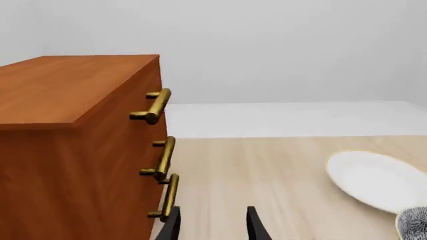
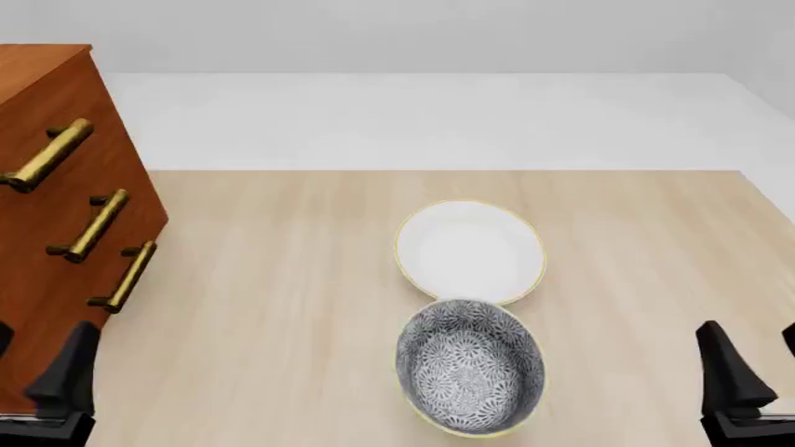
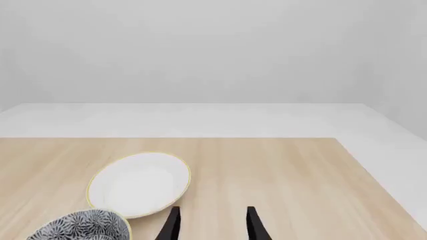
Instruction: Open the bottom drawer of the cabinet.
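Bottom drawer [image 2: 77, 307] sits closed, lowest in cabinet [image 2: 56, 140], table's far-left. Likely stiff, heavy-ish; you'd grab its brass handle [image 2: 128, 277] mid-bar. Left gripper [image 1: 212, 225] and right gripper [image 3: 212, 225] both spread, empty.

open table before the cabinet [image 2: 50, 233] handles — two bowls [image 2: 470, 365] sit mid-table, touching.

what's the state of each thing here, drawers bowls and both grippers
bottom drawer: shut, handle untouched
two upper drawers: shut
cabinet: upright on the table
white bowl: upright, empty
patterned bowl: upright, empty, touching the white bowl
left gripper: open, holding nothing
right gripper: open, holding nothing
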